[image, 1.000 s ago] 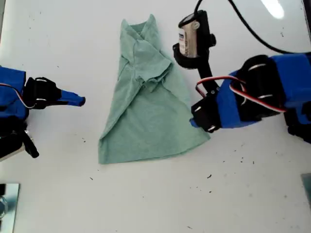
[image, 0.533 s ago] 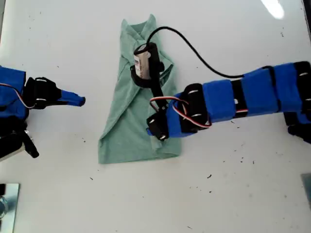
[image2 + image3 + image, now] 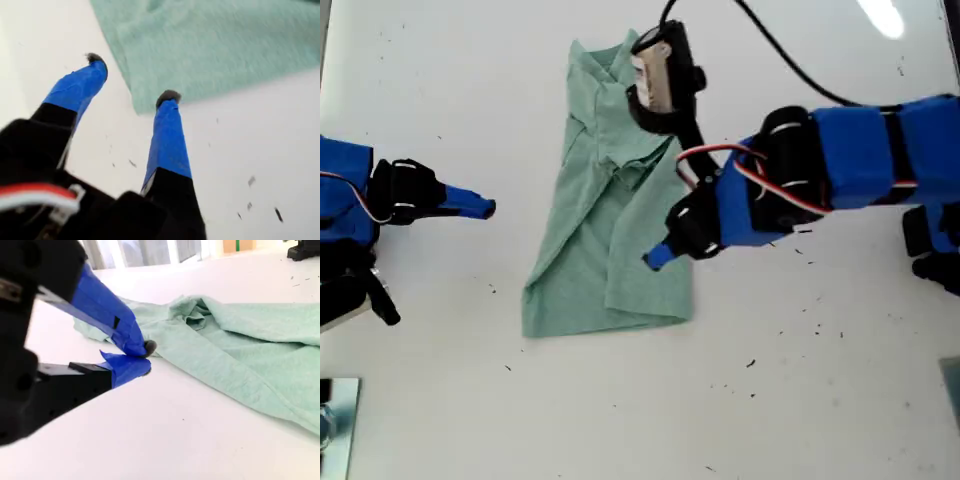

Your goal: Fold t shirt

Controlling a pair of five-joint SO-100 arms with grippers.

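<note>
- One t shirt (image 3: 615, 200) is seen on the white desk (image 3: 820, 400), toward the far-middle of it in the exterior view, with its long axis running from the desk's far edge toward the near edge.
- The shirt lies partly folded: the side toward the exterior view's right is laid over the middle, so the cloth forms a narrow strip, wider at the near hem.
- Two grippers are counted. My first gripper (image 3: 132, 80) is released, its two taped fingers spread and nothing held between them; it hangs just above the shirt's folded edge (image 3: 150, 100) near the hem, on the exterior view's right of the cloth.
- My second gripper (image 3: 142, 356) is clenched on nothing, tips meeting, and rests apart from the shirt toward the desk's edge at the exterior view's left.
- The unfolded side faces my second gripper, so that arm is judged better placed for folding that side.
</note>
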